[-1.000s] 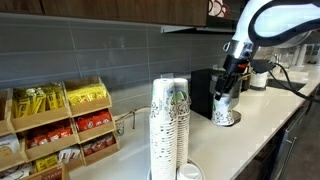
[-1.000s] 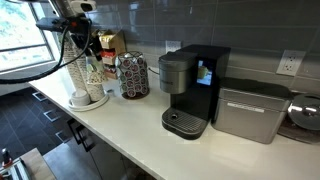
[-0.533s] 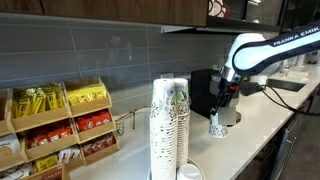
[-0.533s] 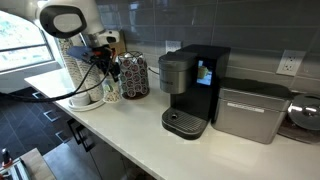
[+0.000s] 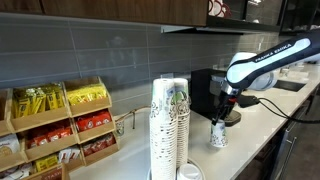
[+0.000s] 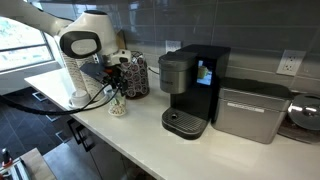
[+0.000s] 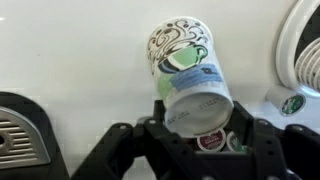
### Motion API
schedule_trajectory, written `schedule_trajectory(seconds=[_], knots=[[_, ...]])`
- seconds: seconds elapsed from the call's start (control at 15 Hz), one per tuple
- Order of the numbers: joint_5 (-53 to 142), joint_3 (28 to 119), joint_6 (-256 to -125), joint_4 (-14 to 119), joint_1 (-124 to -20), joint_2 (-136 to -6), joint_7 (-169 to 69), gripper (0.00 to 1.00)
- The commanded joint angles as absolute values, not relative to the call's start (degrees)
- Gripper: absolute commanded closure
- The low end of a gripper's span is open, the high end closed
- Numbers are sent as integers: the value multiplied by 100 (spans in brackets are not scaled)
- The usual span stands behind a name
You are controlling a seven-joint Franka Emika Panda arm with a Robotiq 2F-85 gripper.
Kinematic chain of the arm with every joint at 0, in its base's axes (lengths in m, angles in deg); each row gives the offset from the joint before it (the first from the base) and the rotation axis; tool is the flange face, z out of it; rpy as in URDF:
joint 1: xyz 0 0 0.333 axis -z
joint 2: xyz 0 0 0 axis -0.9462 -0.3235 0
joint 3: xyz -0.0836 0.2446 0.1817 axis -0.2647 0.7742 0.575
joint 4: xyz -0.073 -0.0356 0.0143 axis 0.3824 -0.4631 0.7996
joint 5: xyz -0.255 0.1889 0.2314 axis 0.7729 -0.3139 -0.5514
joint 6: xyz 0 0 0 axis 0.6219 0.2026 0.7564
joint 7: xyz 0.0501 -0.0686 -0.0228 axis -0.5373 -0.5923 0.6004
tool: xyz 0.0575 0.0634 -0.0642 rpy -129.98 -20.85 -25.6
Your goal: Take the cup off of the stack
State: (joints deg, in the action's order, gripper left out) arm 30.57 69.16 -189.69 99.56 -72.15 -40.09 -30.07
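A paper cup (image 7: 184, 62) with green and black print is held upside down, its base toward the wrist camera. My gripper (image 7: 196, 122) is shut on the cup near its base. In both exterior views the cup (image 5: 218, 135) (image 6: 118, 106) is at or just above the white counter, in front of the pod carousel, with the gripper (image 5: 221, 118) (image 6: 117, 92) over it. The tall stack of matching cups (image 5: 169, 122) stands apart from it; in an exterior view the stack (image 6: 78, 72) is partly hidden behind the arm.
A black coffee machine (image 6: 190, 88) (image 5: 204, 90) stands on the counter by a pod carousel (image 6: 136, 75) and a metal box (image 6: 250, 112). A wooden snack rack (image 5: 60, 125) is beside the stack. White lids (image 7: 300, 55) lie near the cup. The counter edge (image 6: 110, 140) is close.
The arm has come down with the cup, from higher up to near counter level beside the coffee machine.
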Motion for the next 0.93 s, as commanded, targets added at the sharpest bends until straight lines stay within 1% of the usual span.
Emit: schedule_trajectory(seconds=[0.0, 0.07, 0.13, 0.2, 0.27, 0.87], knots=[[2860, 6917, -19184, 10045, -7154, -4158, -2808, 35], [2746, 6898, -19087, 10006, -7172, -4138, -2728, 10], [2709, 6916, -19047, 9983, -7163, -4029, -2777, 8], [2644, 6921, -18992, 9965, -7169, -3919, -2772, 3], [2619, 6936, -18915, 9924, -7168, -3769, -2828, 0], [2932, 7006, -17997, 9479, -7153, -2254, -3027, 0]])
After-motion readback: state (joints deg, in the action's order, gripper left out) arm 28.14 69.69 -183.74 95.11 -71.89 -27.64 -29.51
